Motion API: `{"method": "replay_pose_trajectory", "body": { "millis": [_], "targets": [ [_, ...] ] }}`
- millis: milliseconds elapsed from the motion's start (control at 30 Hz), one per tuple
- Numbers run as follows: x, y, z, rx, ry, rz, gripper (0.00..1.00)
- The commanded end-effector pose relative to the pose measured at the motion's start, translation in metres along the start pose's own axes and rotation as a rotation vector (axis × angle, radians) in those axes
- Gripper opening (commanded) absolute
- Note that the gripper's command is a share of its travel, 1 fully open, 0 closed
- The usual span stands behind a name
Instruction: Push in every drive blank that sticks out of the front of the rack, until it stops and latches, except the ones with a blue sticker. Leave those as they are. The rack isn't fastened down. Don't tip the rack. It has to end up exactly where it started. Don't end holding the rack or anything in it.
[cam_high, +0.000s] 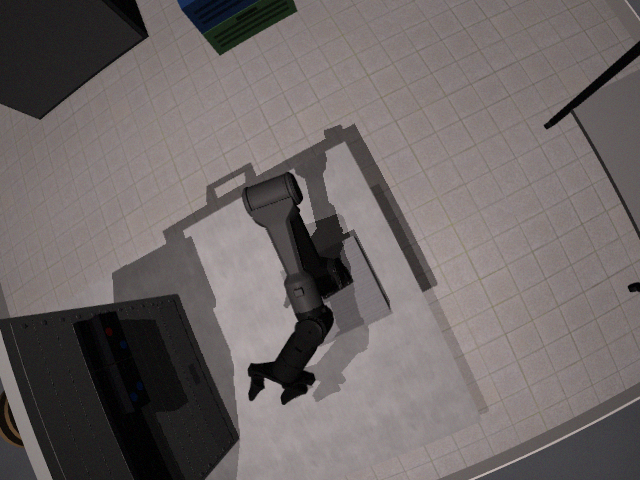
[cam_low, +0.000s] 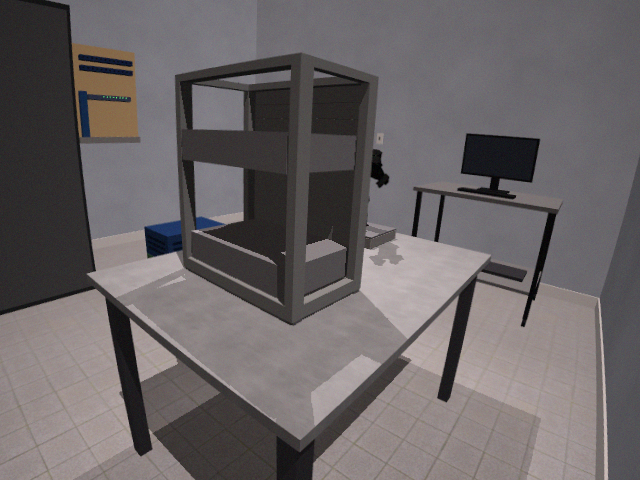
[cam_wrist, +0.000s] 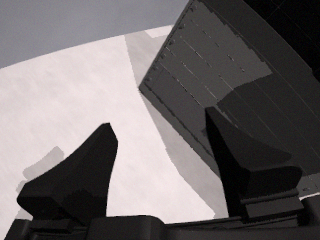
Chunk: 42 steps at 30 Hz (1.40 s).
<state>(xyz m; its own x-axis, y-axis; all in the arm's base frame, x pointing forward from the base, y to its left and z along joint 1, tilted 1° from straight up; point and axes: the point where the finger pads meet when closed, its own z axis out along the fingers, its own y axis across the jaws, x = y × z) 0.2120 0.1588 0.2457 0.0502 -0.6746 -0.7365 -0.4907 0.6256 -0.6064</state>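
Blanks' stickers (cam_high: 123, 343) top-view only.

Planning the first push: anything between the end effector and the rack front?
Nothing visible. In the top view the open end effector sits apart from the rack, with only bare table between them. Protruding blanks face that gap, some with blue stickers.

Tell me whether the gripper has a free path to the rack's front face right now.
Probably yes. The gripper hangs open and empty beside the rack, facing its front, and nothing shows on the table between them.
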Motion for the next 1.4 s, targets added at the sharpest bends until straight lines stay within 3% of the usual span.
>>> {"method": "replay_pose_trajectory", "body": {
  "millis": [0, 1367],
  "targets": [
    [-0.0003, -0.0001, 0.0000, 0.000, -0.001, 0.000, 1.00],
    [0.0042, -0.0017, 0.0014, 0.003, 0.023, 0.006, 1.00]
  ]
}}
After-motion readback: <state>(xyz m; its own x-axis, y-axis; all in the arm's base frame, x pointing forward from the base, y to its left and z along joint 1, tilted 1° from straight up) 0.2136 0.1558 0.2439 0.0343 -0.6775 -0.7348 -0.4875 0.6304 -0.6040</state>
